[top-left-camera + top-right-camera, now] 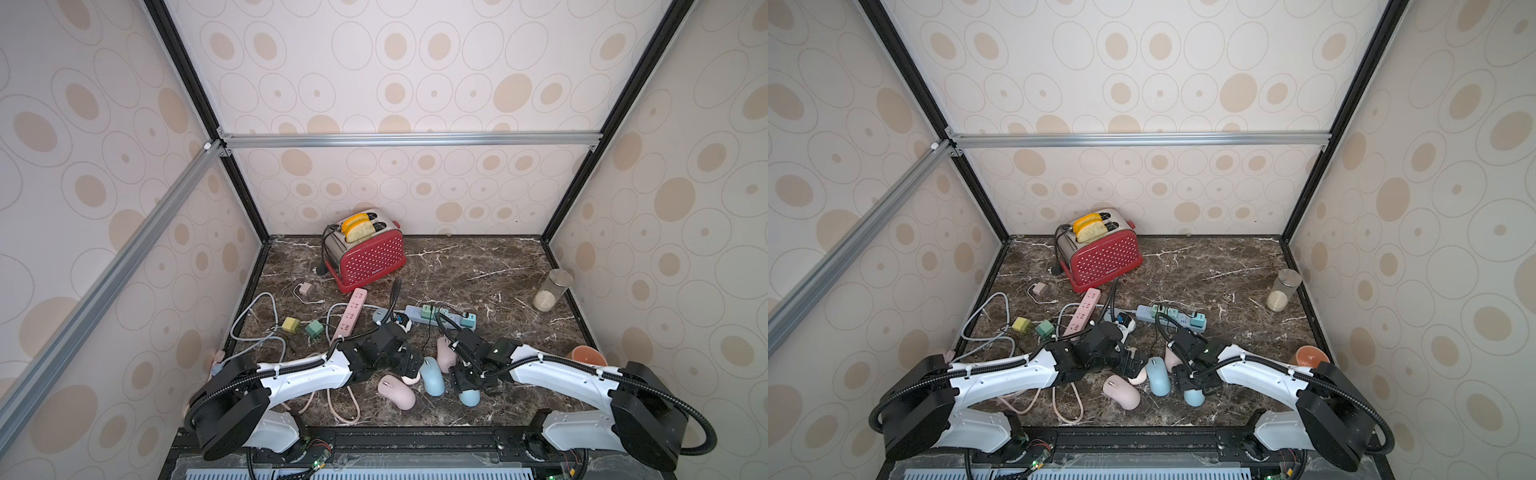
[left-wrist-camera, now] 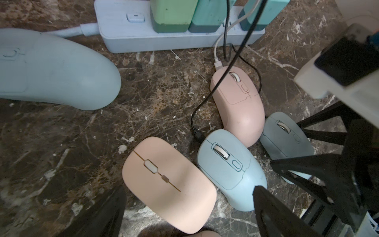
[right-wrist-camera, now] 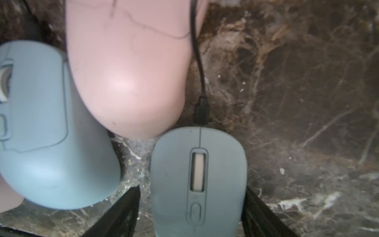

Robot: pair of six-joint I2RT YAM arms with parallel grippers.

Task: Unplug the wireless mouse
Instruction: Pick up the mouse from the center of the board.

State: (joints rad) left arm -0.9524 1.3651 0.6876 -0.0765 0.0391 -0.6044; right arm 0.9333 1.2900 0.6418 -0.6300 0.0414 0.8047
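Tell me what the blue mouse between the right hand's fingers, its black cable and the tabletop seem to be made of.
Blue mouse: likely moulded plastic, matte; soft sheen, seam lines.
Black cable: probably rubbery plastic sheath, smooth; curves loosely.
Tabletop: dark brown marble look, white veins, faint gloss; real stone or printed laminate, cannot tell.

The left arm and right arm wear glossy white shells between rounded black joint housings. Black corrugated conduits are cinched on with white zip ties. The left claw has black, triangular-trussed fingers.
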